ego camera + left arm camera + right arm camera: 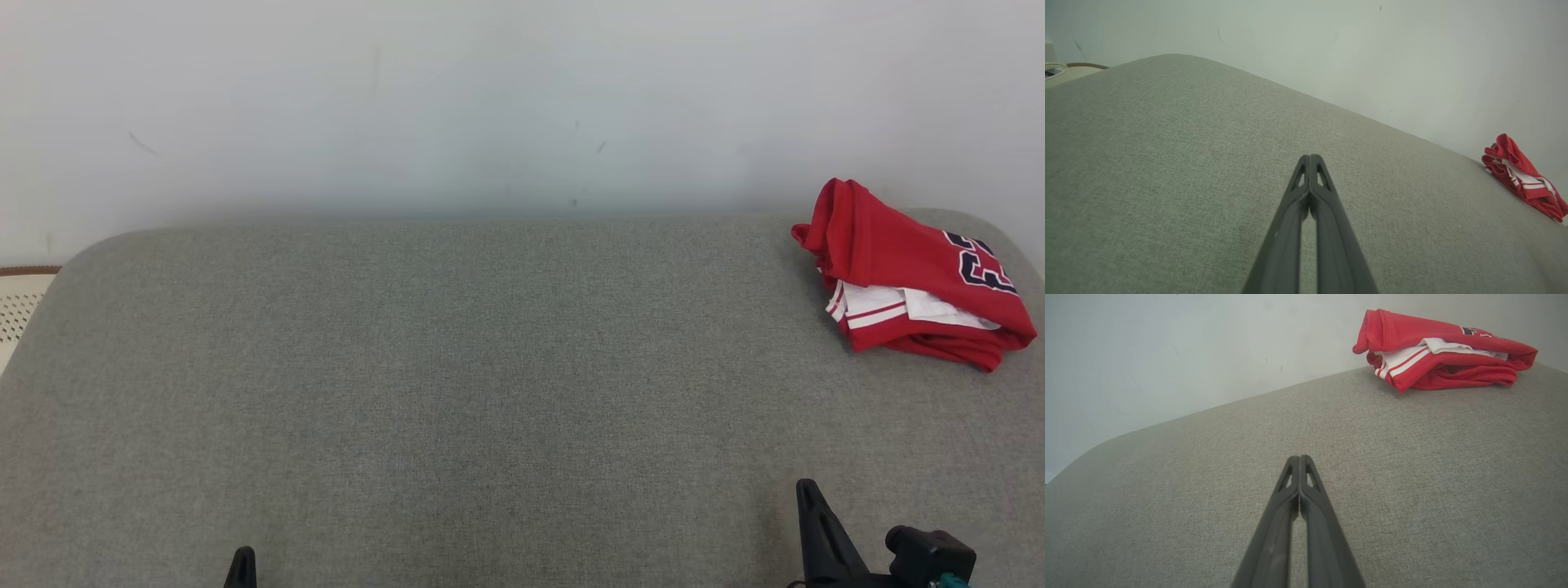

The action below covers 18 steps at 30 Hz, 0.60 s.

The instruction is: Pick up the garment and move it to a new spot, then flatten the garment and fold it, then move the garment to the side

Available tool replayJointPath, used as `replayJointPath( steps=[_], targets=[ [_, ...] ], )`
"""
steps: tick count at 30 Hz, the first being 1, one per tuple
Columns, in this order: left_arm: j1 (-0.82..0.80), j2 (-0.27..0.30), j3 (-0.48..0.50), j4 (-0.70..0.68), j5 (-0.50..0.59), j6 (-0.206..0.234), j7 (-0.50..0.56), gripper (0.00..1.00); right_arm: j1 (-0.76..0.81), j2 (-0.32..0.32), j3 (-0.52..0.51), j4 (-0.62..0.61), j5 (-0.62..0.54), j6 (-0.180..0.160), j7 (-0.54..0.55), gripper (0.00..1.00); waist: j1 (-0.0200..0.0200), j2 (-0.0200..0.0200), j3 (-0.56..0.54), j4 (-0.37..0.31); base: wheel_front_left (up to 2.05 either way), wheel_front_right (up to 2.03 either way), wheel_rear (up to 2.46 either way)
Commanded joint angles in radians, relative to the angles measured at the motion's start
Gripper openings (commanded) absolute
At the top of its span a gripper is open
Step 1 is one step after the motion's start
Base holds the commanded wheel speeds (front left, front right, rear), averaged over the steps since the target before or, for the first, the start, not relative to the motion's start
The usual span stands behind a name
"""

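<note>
A white wall, lightly scuffed, stands behind a desk covered in grey woven fabric, with rounded far corners. The garment, a red jersey with white trim and dark numerals, lies bunched and roughly folded at the far right corner of the desk, close to the wall. The middle of the desk is bare fabric. The right claw sits near the front edge toward the right, its two dark fingers pressed together with nothing between them, well apart from the garment. The left claw sits at the front edge toward the left, likewise closed and empty.
</note>
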Motion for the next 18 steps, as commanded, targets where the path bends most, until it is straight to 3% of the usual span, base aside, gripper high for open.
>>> replayJointPath(
  steps=[1,18],
  targets=[
    [-0.035,0.001,0.007,-0.004,-0.048,-0.005,0.008,0.00,-0.042,-0.008,-0.006,-0.004,0.054,0.000,0.007,0.00,0.0000,-0.0001,0.000,0.001,0.00,0.00,0.00],
    [-0.092,0.001,0.020,0.057,-0.326,-0.022,0.060,0.00,-0.116,-0.021,-0.040,0.062,0.376,0.000,0.074,0.00,0.0000,-0.0001,0.005,0.008,0.00,0.00,0.00]
  ],
)
